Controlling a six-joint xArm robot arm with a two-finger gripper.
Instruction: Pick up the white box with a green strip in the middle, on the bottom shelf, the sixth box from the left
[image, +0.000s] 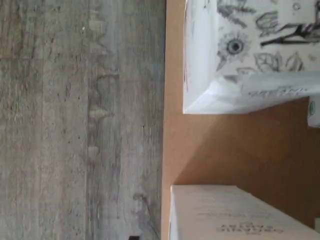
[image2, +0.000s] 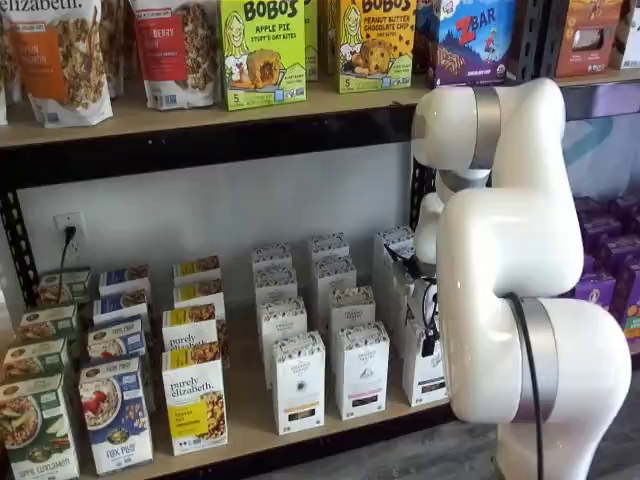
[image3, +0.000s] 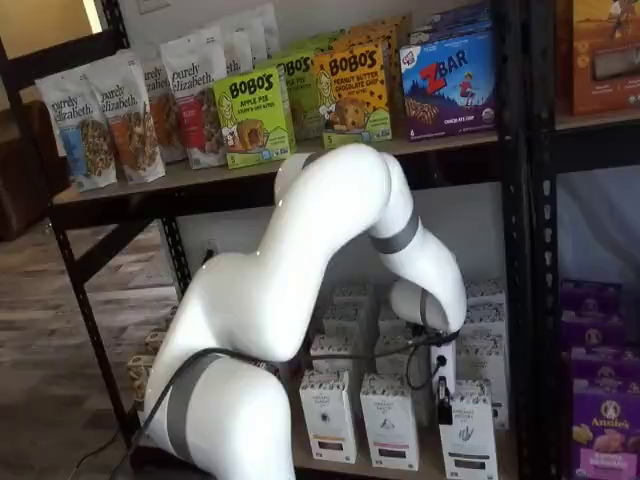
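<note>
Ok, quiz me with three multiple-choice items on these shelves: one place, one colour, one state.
1. The green BOBO'S Apple Pie box stands: A on the upper wooden shelf; B on the floor; C in a basket.
2. The ZBAR carton is mostly: A red; B blue; C white.
3. The tall white cartons with speckled tops are: A lying flat; B upright; C piled up.
Answers: 1 A, it sits on the higher board beside the snack bags; 2 B, its front is blue; 3 B, they stand in rows on the light-wood bottom shelf.
</note>
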